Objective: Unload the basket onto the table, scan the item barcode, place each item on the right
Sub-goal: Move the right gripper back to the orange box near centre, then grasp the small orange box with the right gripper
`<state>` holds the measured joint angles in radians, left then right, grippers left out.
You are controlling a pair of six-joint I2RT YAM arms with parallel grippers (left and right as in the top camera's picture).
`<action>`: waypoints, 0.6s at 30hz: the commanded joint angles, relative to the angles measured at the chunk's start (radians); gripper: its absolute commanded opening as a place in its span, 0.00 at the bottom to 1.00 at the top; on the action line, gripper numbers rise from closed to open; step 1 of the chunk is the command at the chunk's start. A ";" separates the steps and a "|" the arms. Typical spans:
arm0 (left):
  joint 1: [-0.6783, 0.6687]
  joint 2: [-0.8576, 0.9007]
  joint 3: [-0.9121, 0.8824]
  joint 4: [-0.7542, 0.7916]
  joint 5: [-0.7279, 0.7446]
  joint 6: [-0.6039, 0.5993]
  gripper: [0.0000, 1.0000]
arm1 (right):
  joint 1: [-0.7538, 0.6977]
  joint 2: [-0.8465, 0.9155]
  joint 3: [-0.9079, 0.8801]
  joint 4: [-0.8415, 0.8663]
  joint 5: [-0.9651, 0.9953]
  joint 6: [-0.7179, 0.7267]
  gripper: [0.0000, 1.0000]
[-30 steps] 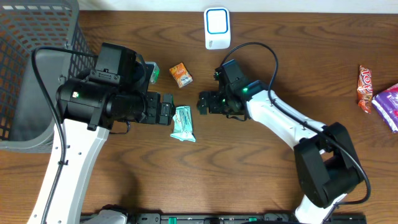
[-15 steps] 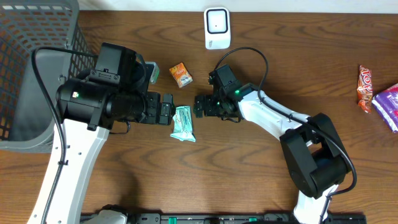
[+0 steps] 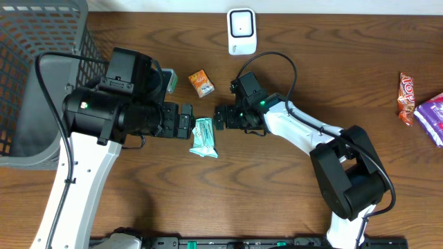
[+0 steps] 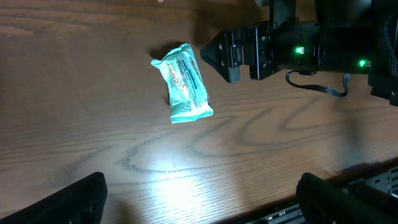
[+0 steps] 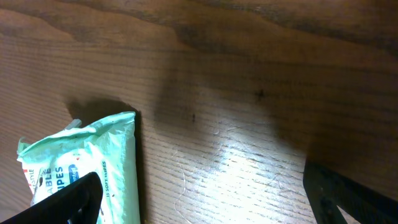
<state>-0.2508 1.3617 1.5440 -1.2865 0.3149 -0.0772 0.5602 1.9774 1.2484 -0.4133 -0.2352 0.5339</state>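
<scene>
A mint-green wipes pack lies flat on the wooden table between my two grippers. My left gripper stands open just left of the pack's upper end and holds nothing. In the left wrist view the pack lies well ahead of the wide-spread fingers. My right gripper is open, its tips just right of the pack's top. The right wrist view shows the pack at the lower left, partly under one finger. The white scanner stands at the table's back edge.
A small orange box lies behind the pack, and a green item peeks out beside the left arm. A grey mesh basket fills the left side. A red snack bar and a purple packet lie far right.
My right gripper has slid left toward the wipes pack, still open. The left arm and the pack have stayed put.
</scene>
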 commanded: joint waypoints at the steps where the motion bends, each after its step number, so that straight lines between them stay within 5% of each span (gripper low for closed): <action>1: -0.001 0.004 -0.004 -0.005 -0.003 0.014 0.98 | 0.010 0.037 -0.002 0.001 -0.005 0.015 0.99; 18: -0.001 0.004 -0.004 -0.005 -0.003 0.014 0.98 | 0.010 0.037 -0.001 0.021 -0.002 0.015 0.99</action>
<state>-0.2508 1.3617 1.5440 -1.2865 0.3149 -0.0769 0.5602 1.9804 1.2488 -0.3946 -0.2356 0.5343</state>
